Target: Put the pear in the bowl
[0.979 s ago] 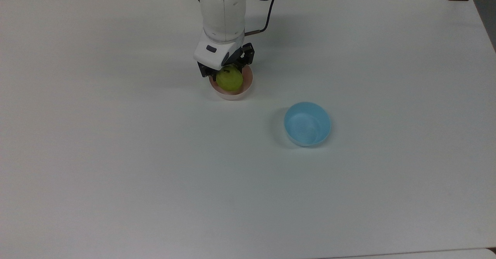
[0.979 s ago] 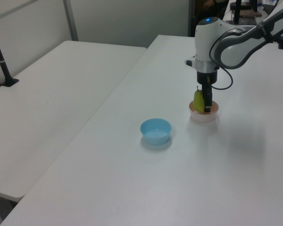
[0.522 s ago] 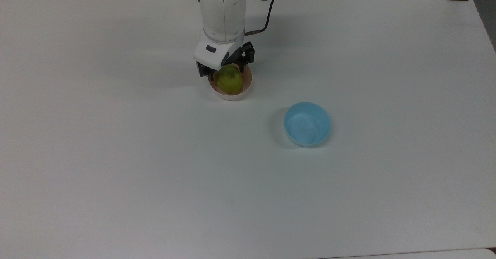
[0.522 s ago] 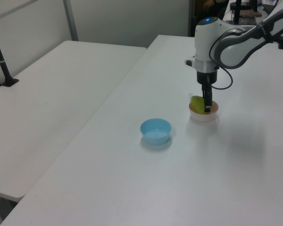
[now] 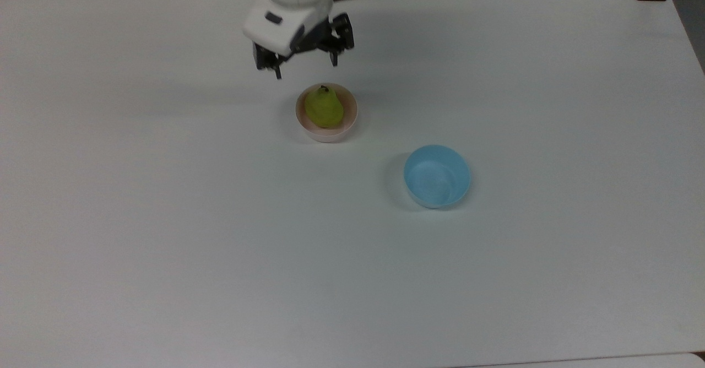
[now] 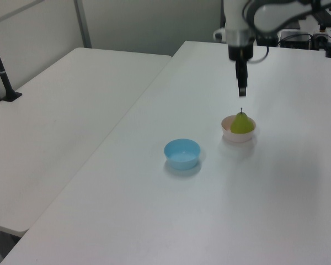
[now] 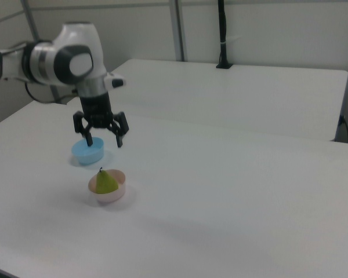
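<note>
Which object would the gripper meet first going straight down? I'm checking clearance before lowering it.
Probably the yellow-green pear in the pale pink plastic bowl; the open gripper hangs roughly above it, though depth is unclear.

white table (image 5: pixel 165 247) bears pink bowl (image 5: pixel 308 130), blue bowl (image 5: pixel 437 177).

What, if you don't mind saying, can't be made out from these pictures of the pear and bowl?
- Pear's underside: hidden by the pink bowl's wall, in every view.
- Blue bowl's far rim: right view, covered by the gripper.
- Arm above the gripper: cut off by the top view's upper edge.
</note>
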